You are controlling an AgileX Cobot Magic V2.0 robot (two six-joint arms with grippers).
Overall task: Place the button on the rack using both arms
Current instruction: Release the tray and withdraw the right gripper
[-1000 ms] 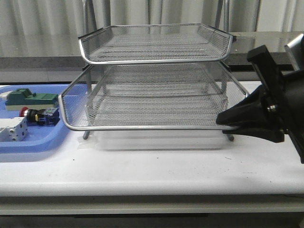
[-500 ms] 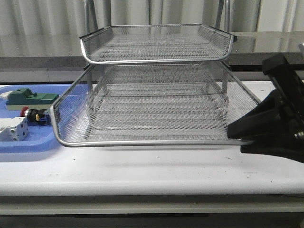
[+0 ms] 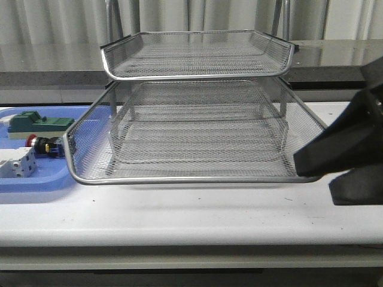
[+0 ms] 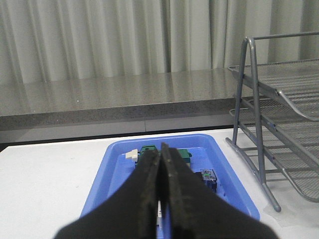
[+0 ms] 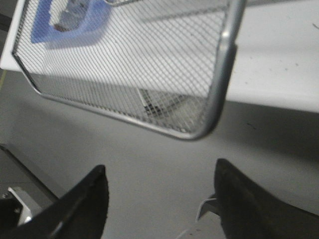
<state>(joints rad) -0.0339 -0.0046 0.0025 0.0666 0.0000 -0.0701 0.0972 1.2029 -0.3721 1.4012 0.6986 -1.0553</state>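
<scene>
Already pulled forward, the middle tier of the large silver wire-mesh rack [image 3: 191,128] now juts over the white desk [image 3: 179,215], ready for loading. The right fingers [image 5: 159,199] gape empty just beyond its front rim. The left fingers [image 4: 160,199], pressed shut and empty, hover over the flat blue plastic tray [image 3: 54,179], with the small red-headed push-button [image 3: 43,145] lying inside, just ahead of them.

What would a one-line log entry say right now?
button: in blue tray | rack: middle tier pulled out | left gripper: shut, empty | right gripper: open
</scene>
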